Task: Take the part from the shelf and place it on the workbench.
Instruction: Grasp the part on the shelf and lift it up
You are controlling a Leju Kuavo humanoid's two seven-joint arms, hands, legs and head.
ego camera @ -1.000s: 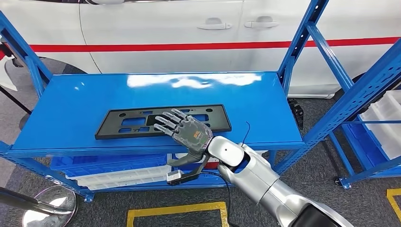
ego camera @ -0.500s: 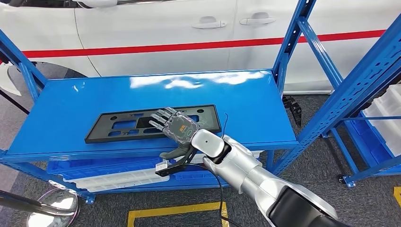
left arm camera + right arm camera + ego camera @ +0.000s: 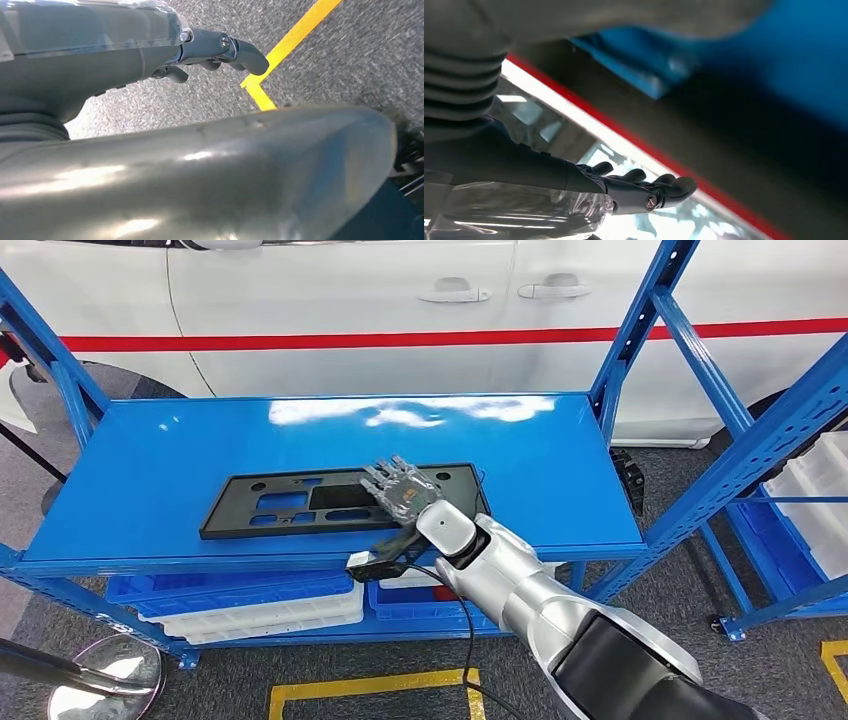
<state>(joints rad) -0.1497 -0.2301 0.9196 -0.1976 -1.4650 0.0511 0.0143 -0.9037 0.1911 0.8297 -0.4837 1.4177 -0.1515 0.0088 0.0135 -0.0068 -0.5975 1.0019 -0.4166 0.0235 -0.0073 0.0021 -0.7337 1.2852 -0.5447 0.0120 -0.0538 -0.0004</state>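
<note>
A flat black plastic frame part (image 3: 285, 505) with rectangular cut-outs lies on the top board of the blue shelf (image 3: 300, 435). My right hand (image 3: 405, 492) reaches over the part's right half, fingers stretched out toward the car and holding nothing. Whether the palm touches the part I cannot tell. In the right wrist view the right hand (image 3: 639, 192) has straight dark fingers with nothing between them. My left hand (image 3: 215, 47) hangs above grey carpet and holds nothing.
A white car (image 3: 350, 300) with a red stripe stands close behind the shelf. Blue uprights (image 3: 640, 330) rise at the shelf's right end. Another blue rack with white bins (image 3: 815, 490) is at the right. Blue and white bins (image 3: 250, 605) fill the lower level. Yellow floor tape (image 3: 370, 682) lies below.
My right hand has slid farther over the part toward its far edge, and the forearm now reaches higher into the picture. The camera swayed left and back; the part has not shifted.
</note>
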